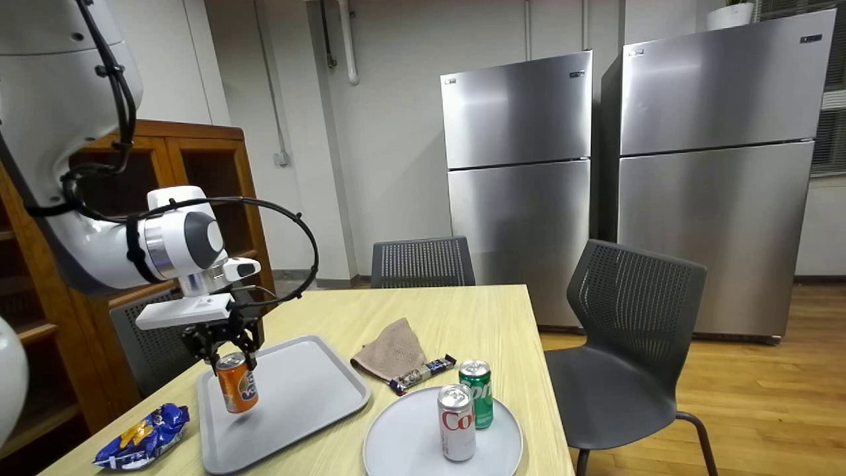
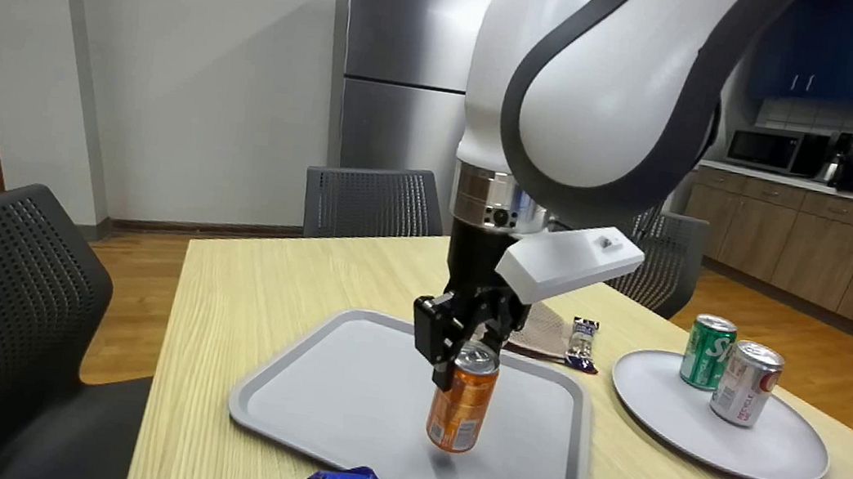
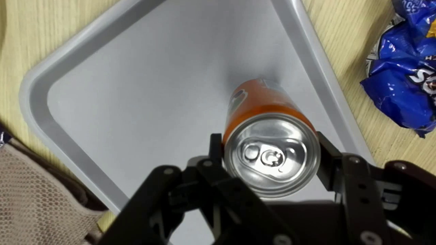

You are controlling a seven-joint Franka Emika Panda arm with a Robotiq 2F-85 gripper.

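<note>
Over the tray [image 1: 304,390], end effector [image 1: 232,363] clasps orange can [image 1: 238,390]

In an exterior view we find the orange can [image 2: 462,413] partly hidden by the gripper [image 2: 470,362]; in the wrist view, beside the edge of the tray [image 3: 153,85], we find the chip bag [image 3: 405,75] cut off.

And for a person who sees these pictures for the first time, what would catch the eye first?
Probably the bright orange can, held by the gripper over the gray tray. Next, perhaps, the green can and the silver can standing on the round plate. The shiny blue snack bag, lying on the table beside the tray, may also stand out.
</note>
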